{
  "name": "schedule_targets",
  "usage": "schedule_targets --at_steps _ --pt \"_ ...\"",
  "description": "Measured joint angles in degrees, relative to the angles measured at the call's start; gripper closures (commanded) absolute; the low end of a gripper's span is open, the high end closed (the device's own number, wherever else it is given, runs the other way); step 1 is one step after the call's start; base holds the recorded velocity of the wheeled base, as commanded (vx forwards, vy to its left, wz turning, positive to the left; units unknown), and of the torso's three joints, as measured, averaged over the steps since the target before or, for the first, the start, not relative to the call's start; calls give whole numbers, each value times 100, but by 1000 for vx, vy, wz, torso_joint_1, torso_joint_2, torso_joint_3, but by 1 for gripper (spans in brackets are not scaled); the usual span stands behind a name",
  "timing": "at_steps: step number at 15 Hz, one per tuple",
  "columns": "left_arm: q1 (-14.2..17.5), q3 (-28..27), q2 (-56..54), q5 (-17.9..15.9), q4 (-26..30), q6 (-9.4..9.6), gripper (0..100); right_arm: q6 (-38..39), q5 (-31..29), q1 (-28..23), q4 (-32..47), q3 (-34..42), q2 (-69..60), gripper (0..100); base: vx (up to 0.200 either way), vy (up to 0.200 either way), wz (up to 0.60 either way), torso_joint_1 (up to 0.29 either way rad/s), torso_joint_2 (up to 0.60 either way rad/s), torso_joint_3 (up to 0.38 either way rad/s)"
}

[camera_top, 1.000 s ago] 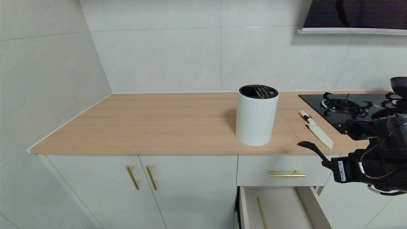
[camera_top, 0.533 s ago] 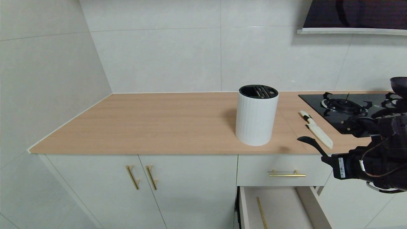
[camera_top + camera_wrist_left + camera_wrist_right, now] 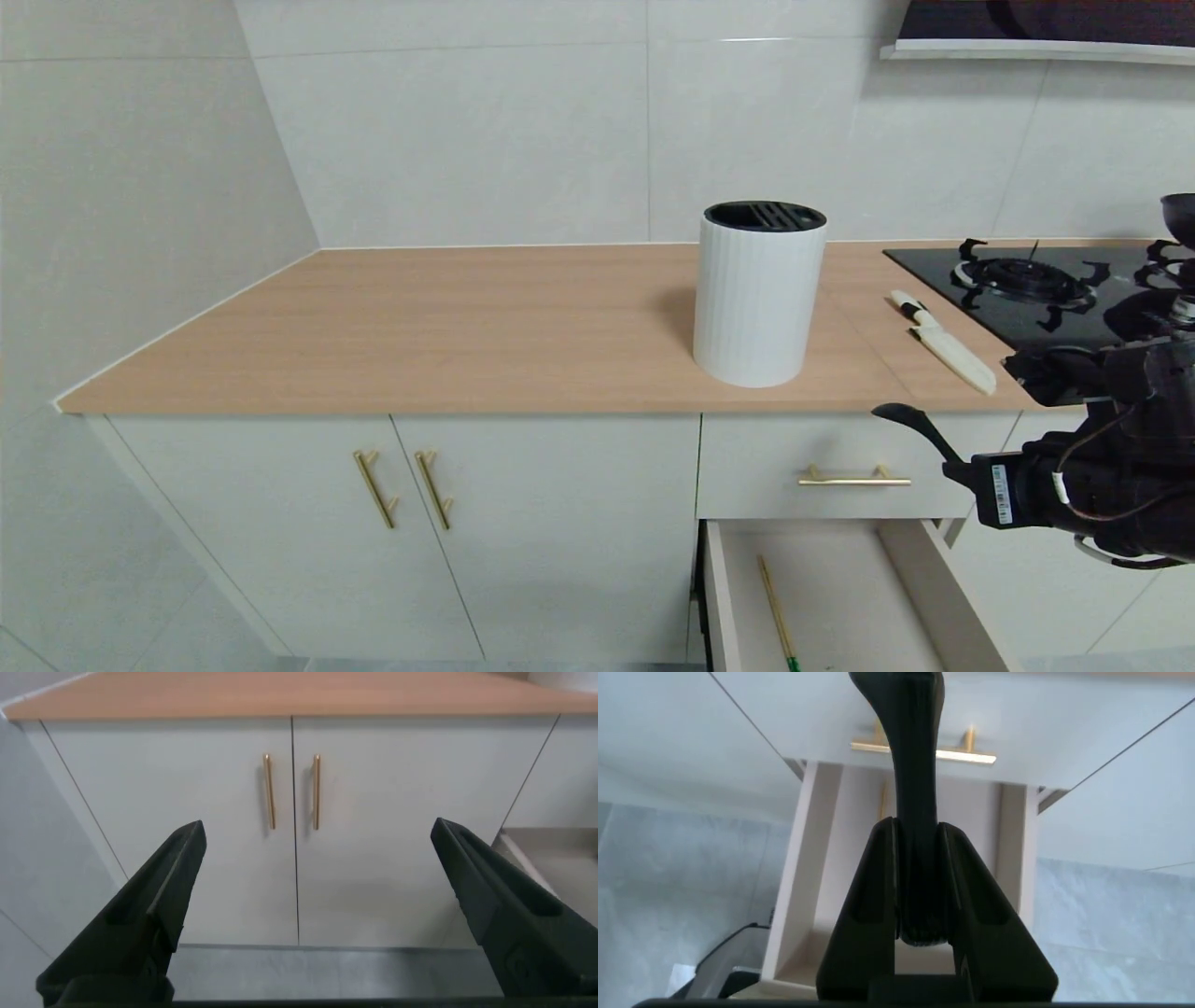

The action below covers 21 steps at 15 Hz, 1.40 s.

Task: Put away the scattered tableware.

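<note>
My right gripper [image 3: 966, 474] is shut on the handle of a black utensil [image 3: 910, 425], out in front of the counter edge and above the open lower drawer [image 3: 724, 597]. In the right wrist view, both fingers [image 3: 873, 887] clamp the black utensil [image 3: 910, 737] over the open drawer [image 3: 803, 859]. A white knife [image 3: 943, 343] lies on the wooden counter [image 3: 467, 327], between a white ribbed knife holder [image 3: 758, 294] and the stove. A thin chopstick [image 3: 775, 616] lies in the drawer. My left gripper [image 3: 318, 835] hangs open and empty, facing the cabinet doors [image 3: 290, 859].
A black gas stove [image 3: 1027, 280] occupies the counter's right end. Below the counter, a closed drawer with a gold handle [image 3: 854, 480] sits above the open one, and two doors with gold handles [image 3: 401, 485] stand to the left. Tiled walls close off the back and left.
The head camera has shifted, so the counter sits higher and more of the open drawer shows. My right gripper rose slightly with the black utensil still in it.
</note>
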Motion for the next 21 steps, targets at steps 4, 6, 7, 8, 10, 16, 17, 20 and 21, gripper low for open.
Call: schedule_targets --at_steps 4,6,7,8,10,16,17,20,21 --pt "-4 0 0 2 -2 2 0 2 0 0 2 0 29 100 0 0 0 -201 491 283" --pt "-2 0 0 0 -5 2 0 2 0 -2 5 0 44 100 0 0 0 -188 481 286" --pt "0 0 0 0 -2 2 0 10 0 -6 5 0 49 100 0 0 0 -178 481 286" --pt "-2 0 0 0 -5 2 0 11 0 -6 0 0 62 100 0 0 0 -178 456 286" --pt "-2 0 0 0 0 2 0 13 0 -39 2 0 101 100 0 0 0 -163 464 295" --pt "-4 0 0 0 5 0 0 13 2 -88 5 0 283 100 0 0 0 -126 418 293" --pt "-2 0 0 0 2 2 0 13 5 -88 -4 0 306 100 0 0 0 -41 149 124" --pt "-2 0 0 0 0 0 0 13 0 -88 -6 0 361 100 0 0 0 -13 50 28" --pt "-2 -2 0 2 0 -2 0 10 0 -90 -6 0 374 100 0 0 0 0 0 0"
